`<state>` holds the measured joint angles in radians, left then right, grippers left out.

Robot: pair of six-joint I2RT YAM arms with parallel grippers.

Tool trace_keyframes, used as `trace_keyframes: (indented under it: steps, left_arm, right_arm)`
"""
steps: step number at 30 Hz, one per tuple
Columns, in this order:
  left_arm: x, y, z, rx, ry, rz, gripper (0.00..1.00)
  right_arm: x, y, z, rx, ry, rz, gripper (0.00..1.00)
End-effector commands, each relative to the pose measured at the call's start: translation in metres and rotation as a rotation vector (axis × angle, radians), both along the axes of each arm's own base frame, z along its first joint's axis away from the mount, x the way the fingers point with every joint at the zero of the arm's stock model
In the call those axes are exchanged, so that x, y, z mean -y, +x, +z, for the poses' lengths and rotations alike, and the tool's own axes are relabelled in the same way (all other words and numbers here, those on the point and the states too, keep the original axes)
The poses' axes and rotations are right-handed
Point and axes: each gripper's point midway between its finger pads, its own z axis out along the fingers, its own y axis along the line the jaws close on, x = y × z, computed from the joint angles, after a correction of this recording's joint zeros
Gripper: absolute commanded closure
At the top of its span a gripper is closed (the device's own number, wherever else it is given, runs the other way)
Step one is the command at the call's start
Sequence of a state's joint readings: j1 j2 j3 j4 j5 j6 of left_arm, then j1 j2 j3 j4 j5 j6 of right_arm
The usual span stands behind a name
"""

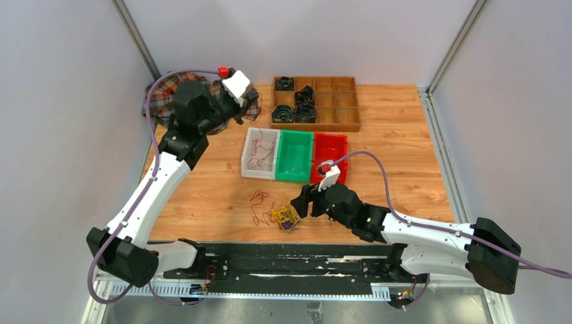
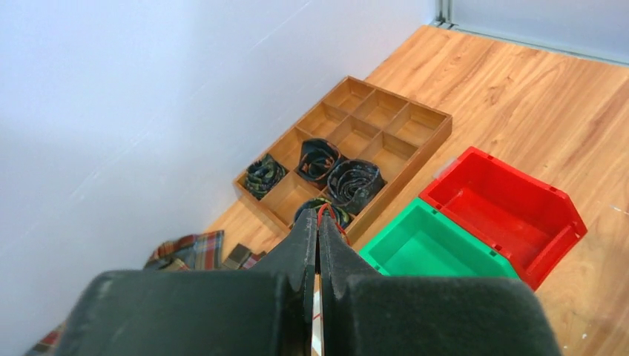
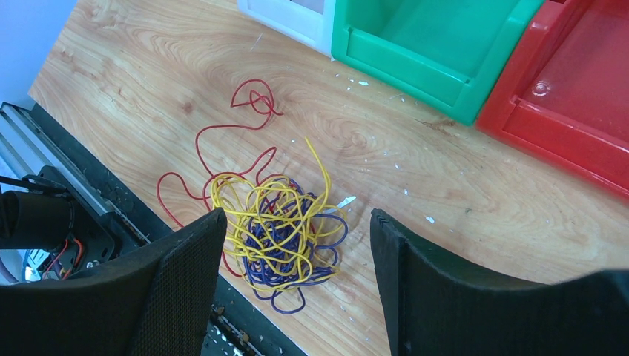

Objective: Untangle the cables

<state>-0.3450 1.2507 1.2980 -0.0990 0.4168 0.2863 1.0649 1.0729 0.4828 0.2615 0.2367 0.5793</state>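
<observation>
A tangle of yellow and purple-blue cables (image 1: 284,217) (image 3: 278,222) lies near the table's front edge. A loose red cable (image 3: 222,141) (image 1: 258,198) trails out of it to the left. My right gripper (image 1: 303,200) (image 3: 298,215) hovers just right of the tangle, open, its jaws standing wide to either side with nothing between them. My left gripper (image 1: 244,111) (image 2: 319,222) is at the back left, shut, with a thin red cable (image 2: 323,213) pinched at its tips. More red cables lie in the white bin (image 1: 251,164).
A green bin (image 1: 295,155) (image 2: 430,248) and a red bin (image 1: 329,158) (image 2: 504,211) stand beside the white one. Behind them is a wooden compartment tray (image 1: 337,101) (image 2: 415,122) with black coiled bands. A plaid cloth (image 1: 158,101) lies at the back left. A black rail (image 1: 290,260) runs along the near edge.
</observation>
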Motion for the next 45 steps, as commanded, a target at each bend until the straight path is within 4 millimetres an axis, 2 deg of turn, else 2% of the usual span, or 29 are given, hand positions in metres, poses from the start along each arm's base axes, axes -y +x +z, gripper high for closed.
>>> trace_keyframes:
  steps: [1, 7, 13, 18, 22, 24, 32, 39, 45]
  left_arm:
    - [0.003, -0.016, 0.016, 0.125, 0.044, -0.027, 1.00]
    - [0.012, -0.012, -0.028, -0.027, 0.069, -0.047, 0.99]
    - [0.008, -0.005, -0.073, -0.039, 0.190, -0.036, 1.00]
    - [0.006, 0.009, -0.101, -0.097, 0.224, 0.020, 1.00]
    - [0.007, 0.013, -0.144, -0.198, 0.366, 0.085, 1.00]
    - [0.008, 0.016, -0.172, -0.308, 0.437, 0.102, 1.00]
    - [0.013, 0.033, -0.220, -0.429, 0.424, 0.162, 1.00]
    - [0.016, 0.054, -0.263, -0.443, 0.444, 0.201, 1.00]
    - [0.021, 0.059, -0.300, -0.499, 0.430, 0.214, 1.00]
  right_arm:
    - [0.004, 0.006, 0.000, 0.016, -0.023, -0.023, 0.29]
    - [0.004, 0.007, 0.004, 0.019, -0.015, -0.025, 0.29]
    - [0.007, 0.007, 0.010, 0.031, -0.003, -0.033, 0.29]
    - [0.007, 0.008, 0.009, 0.029, -0.004, -0.039, 0.29]
    - [0.008, 0.007, 0.010, 0.023, -0.006, -0.043, 0.30]
    - [0.009, 0.009, 0.014, 0.031, -0.003, -0.047, 0.30]
    - [0.023, 0.011, 0.057, 0.097, 0.032, -0.071, 0.29]
    - [0.028, 0.015, 0.063, 0.098, 0.014, -0.083, 0.29]
    - [0.028, 0.016, 0.069, 0.107, 0.012, -0.072, 0.29]
